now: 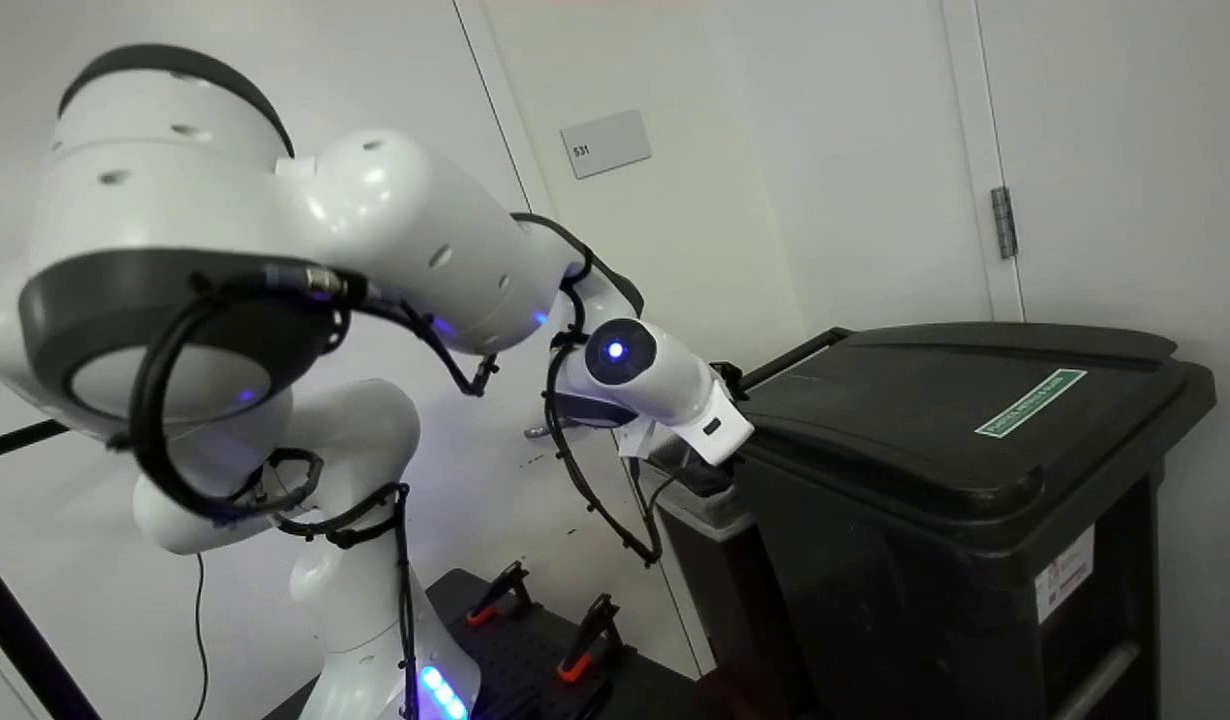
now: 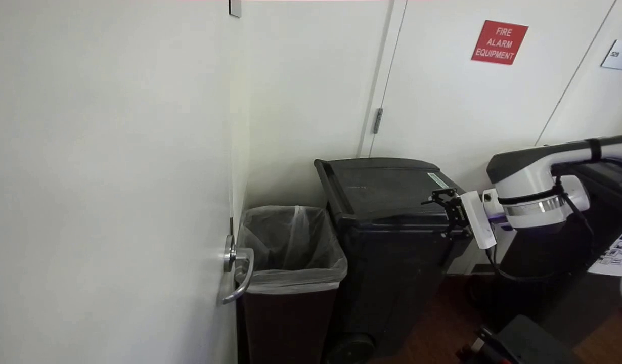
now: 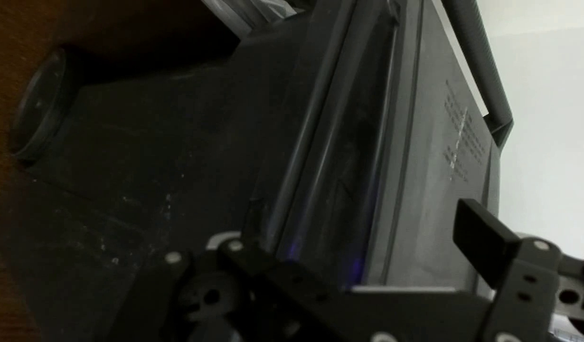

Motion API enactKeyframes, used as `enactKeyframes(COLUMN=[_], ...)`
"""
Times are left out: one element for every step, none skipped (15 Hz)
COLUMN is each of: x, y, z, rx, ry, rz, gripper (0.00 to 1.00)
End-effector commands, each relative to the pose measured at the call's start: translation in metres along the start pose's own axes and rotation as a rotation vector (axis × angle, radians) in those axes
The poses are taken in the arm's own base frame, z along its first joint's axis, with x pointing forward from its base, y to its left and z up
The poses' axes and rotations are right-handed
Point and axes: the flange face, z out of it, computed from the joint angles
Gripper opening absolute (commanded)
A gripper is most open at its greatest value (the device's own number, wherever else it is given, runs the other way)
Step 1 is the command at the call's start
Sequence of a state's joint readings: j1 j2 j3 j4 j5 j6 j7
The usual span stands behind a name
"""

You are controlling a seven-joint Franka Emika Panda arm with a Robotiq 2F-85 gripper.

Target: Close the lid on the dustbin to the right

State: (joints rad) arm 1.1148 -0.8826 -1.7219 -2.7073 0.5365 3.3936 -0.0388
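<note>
The black lid (image 1: 875, 400) with a green strip lies flat across the top of the boxy black dustbin (image 1: 875, 590), in both exterior views. The lid (image 2: 387, 189) and the dustbin (image 2: 387, 283) stand beside my gripper (image 2: 437, 217) in an exterior view. My gripper is open and empty, its fingers spread at the bin's near upper edge. In the wrist view the gripper (image 3: 363, 232) has one finger over the grey-looking lid (image 3: 427, 204) and one by the dustbin's side wall (image 3: 149, 152). I cannot tell whether a finger touches.
A lined open waste bin (image 2: 296, 283) stands against the dustbin, beside a door with a metal handle (image 2: 245, 273). Another dark bin (image 2: 607, 174) is partly hidden behind my arm. A black base with clamps (image 1: 585, 640) sits below the arm. White walls (image 1: 855, 180) stand behind.
</note>
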Motion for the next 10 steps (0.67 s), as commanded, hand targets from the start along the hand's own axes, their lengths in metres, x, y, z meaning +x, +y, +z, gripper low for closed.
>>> enactKeyframes(x=[-0.033,-0.042,-0.049,-0.057,-0.063,-0.068,-0.071,-0.072,-0.071,-0.068], y=[-0.032,-0.041,-0.050,-0.056,-0.062,-0.064,-0.065,-0.064,-0.062,-0.055], z=[-0.020,-0.023,-0.025,-0.026,-0.028,-0.028,-0.028,-0.026,-0.023,-0.019], rx=[-0.119,-0.134,-0.150,-0.169,-0.187,-0.211,-0.236,-0.263,-0.292,-0.346], ry=[0.095,0.112,0.127,0.138,0.152,0.154,0.160,0.155,0.145,0.124], rz=[-0.082,-0.096,-0.109,-0.123,-0.141,-0.164,-0.188,-0.217,-0.248,-0.274], gripper=[1.00,1.00,1.00,1.00,1.00,1.00,1.00,1.00,1.00,1.00])
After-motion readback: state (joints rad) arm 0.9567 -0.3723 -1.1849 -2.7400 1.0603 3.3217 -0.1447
